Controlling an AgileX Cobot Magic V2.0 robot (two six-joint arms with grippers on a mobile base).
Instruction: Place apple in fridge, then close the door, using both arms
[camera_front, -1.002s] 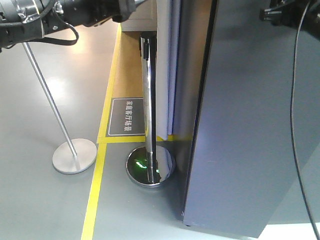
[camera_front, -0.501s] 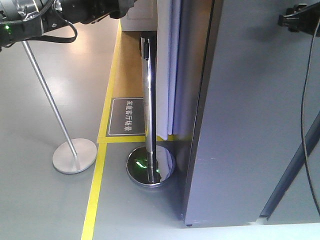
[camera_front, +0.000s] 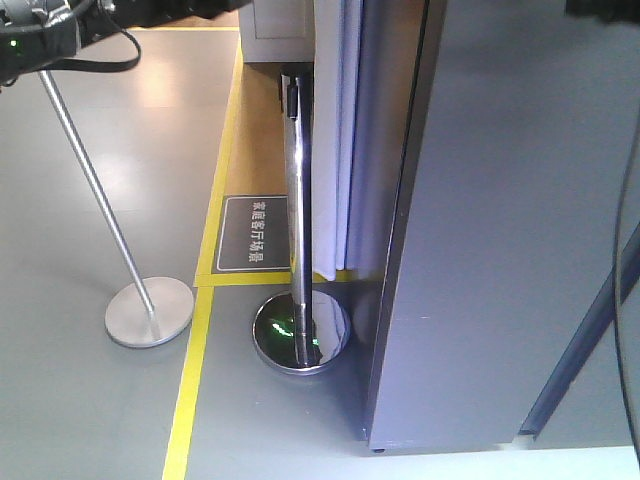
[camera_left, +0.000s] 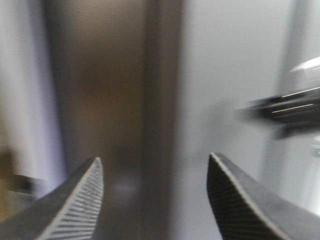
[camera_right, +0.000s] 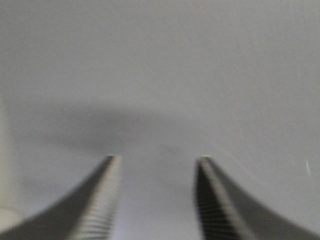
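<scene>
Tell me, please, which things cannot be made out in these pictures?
- The red and yellow apple: in no view.
- The tall dark grey fridge: front view shows only its outside; the frame's top edge cuts it off.
- Left gripper: open and empty; motion blur smears the surfaces beyond it.
- Right gripper: open, facing a blurred plain grey surface that cannot be identified.

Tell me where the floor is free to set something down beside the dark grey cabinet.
Free: grey floor left of the yellow floor line, around the matte round stand base. Crowded: between that line and the dark grey cabinet, where the mirrored chrome post base sits.
</scene>
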